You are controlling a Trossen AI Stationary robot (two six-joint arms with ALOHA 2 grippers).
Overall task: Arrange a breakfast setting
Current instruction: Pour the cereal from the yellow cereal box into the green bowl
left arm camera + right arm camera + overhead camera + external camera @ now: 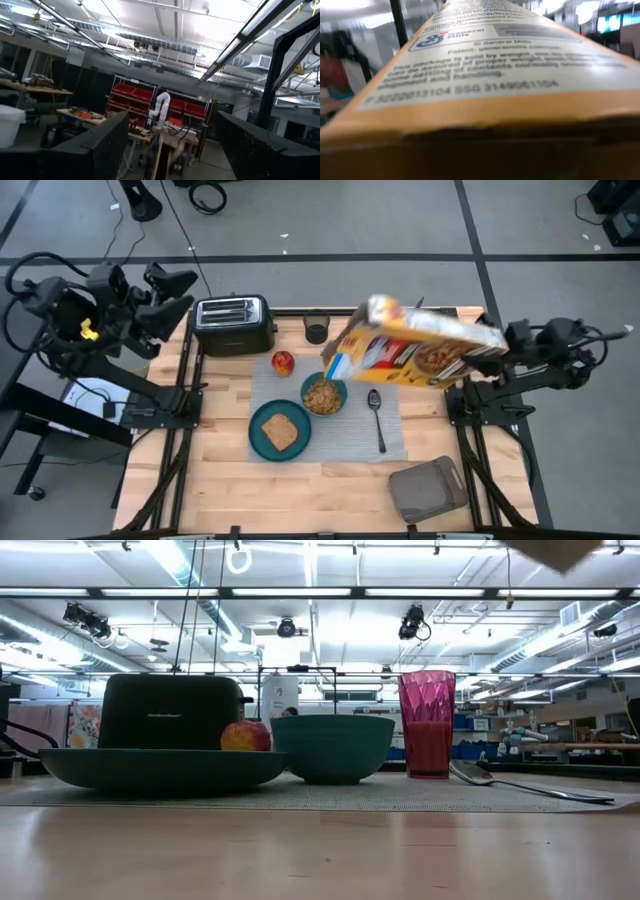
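Note:
My right gripper (pixel 497 343) is shut on a yellow cereal box (pixel 415 345), held high over the table's far right part. The box's left end (pixel 338 363) hangs above a teal bowl (pixel 324 395) that holds brown cereal. The bowl rests on a grey placemat (pixel 395 438), along with a teal plate (pixel 262 442) carrying toast (pixel 280 430), an apple (pixel 283 362) and a spoon (pixel 377 415). The pink-red cup (pixel 427 723) stands behind them. My left gripper (pixel 172 295) is open and empty beyond the table's far left corner. My right gripper holds the cereal box by its right end (pixel 484 340), coming level from the table's right side. The box is lifted clear and lies almost flat, with its other end pointing toward the bowl. In the right wrist view the box (pixel 485 75) hides the fingers.
A black-and-chrome toaster (pixel 233 325) stands at the far left of the table, just behind the placemat. A grey square tray (pixel 430 488) lies at the near right. Bare wood shows at the near left and along the near edge.

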